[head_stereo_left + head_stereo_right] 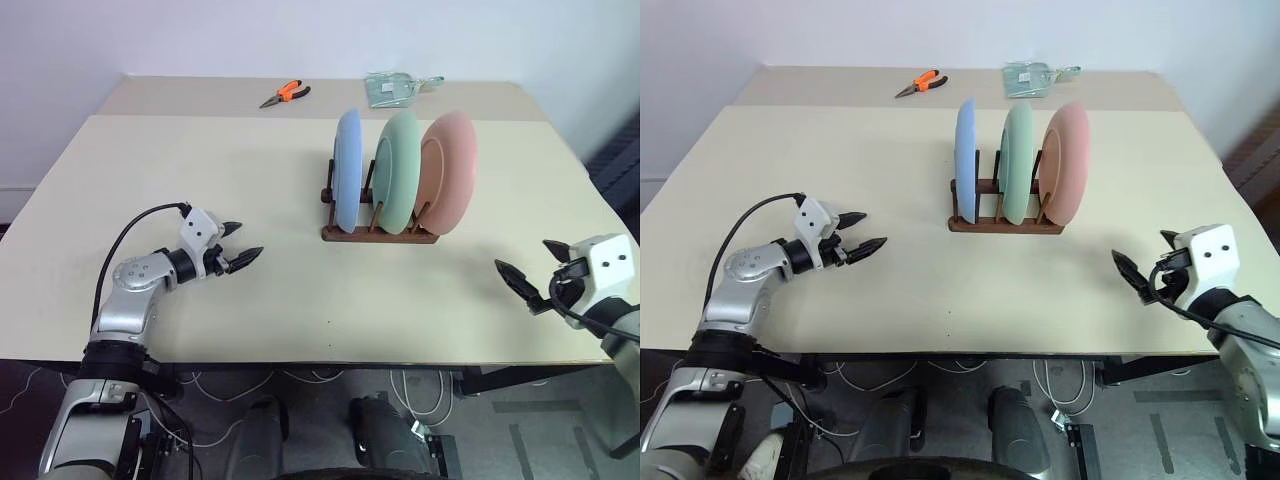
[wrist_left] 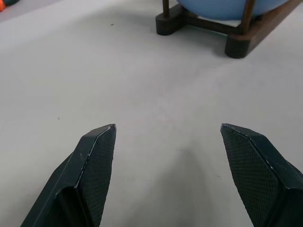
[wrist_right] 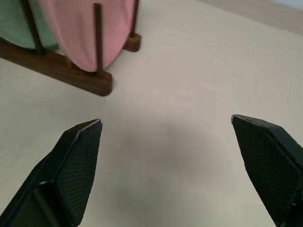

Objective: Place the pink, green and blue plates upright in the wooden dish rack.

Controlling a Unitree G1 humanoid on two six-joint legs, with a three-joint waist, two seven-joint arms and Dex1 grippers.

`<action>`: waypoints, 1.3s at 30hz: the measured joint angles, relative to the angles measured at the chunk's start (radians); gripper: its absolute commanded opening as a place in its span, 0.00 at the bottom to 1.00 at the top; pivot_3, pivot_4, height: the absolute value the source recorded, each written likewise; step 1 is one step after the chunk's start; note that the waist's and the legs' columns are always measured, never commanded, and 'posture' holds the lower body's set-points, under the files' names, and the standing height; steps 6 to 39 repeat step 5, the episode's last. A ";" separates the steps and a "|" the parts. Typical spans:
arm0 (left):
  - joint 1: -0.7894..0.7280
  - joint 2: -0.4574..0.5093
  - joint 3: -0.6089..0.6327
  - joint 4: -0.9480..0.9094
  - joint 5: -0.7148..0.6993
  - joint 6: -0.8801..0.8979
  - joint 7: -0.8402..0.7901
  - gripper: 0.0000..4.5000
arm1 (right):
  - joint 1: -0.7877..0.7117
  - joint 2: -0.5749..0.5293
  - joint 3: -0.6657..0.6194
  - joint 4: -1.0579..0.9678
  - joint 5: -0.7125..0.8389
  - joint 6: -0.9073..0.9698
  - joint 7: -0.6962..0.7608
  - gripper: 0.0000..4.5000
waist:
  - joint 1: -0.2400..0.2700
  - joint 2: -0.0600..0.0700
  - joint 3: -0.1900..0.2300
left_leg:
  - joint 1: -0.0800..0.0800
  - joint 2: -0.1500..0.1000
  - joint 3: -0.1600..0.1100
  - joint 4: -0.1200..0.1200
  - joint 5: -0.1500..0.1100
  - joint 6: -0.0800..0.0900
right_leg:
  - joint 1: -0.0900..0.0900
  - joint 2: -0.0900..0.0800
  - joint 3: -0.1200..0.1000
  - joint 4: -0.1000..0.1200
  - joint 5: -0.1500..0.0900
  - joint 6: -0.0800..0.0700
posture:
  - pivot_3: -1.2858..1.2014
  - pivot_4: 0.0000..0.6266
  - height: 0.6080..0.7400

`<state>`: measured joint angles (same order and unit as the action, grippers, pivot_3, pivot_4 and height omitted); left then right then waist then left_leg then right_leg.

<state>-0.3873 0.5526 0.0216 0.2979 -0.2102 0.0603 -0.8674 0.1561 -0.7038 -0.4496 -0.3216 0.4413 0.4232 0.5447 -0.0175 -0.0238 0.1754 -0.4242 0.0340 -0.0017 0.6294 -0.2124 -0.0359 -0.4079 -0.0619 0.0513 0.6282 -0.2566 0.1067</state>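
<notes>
One wooden dish rack (image 1: 380,232), dark brown, set on the beige table (image 1: 200,180) right of centre. Three plates upright in it, side by side on edge: one blue plate (image 1: 347,168) at the robot's left, one green plate (image 1: 398,172) in the middle, one pink plate (image 1: 450,170) at the right. Thin upright pegs between neighbouring plates; exact peg count not readable from the head views.

Two grippers, both low over the near part of the table, well apart from the rack and from each other. Left gripper (image 1: 240,244) at the near left, pointing toward the rack, two black fingers (image 2: 94,165) spread apart, nothing between them. Right gripper (image 1: 525,275) at the near right edge, two fingers (image 3: 75,161) spread wide, nothing held.

At the far edge of the table: one pair of orange-handled pliers (image 1: 285,95), and one clear item (image 1: 390,88), possibly a plastic bag or container, too indistinct to name.
</notes>
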 measured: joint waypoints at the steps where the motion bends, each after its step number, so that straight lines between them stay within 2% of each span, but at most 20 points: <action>1: 0.011 0.000 0.000 -0.007 0.000 0.001 0.002 0.81 | -0.003 0.009 0.014 0.009 -0.008 -0.018 0.008 0.99 | 0.002 0.000 0.000 | 0.000 0.000 0.000 0.000 0.000 0.000 | 0.000 0.000 0.000 0.000 0.000 0.000 | 0.52 0.24 0.90; 5: 0.050 -0.003 0.000 -0.049 0.000 0.013 0.016 0.81 | -0.030 0.019 0.065 0.043 -0.036 -0.065 0.037 0.99 | 0.004 0.000 0.000 | -0.001 0.000 0.000 0.001 0.000 0.000 | 0.000 -0.001 0.000 0.000 0.000 0.000 | 0.52 0.24 0.90; 39: 0.050 -0.003 0.000 -0.049 0.000 0.013 0.016 0.81 | -0.030 0.019 0.065 0.043 -0.036 -0.065 0.037 0.99 | 0.004 0.000 0.000 | -0.001 0.000 0.000 0.001 0.000 0.000 | 0.000 -0.001 0.000 0.000 0.000 0.000 | 0.52 0.24 0.90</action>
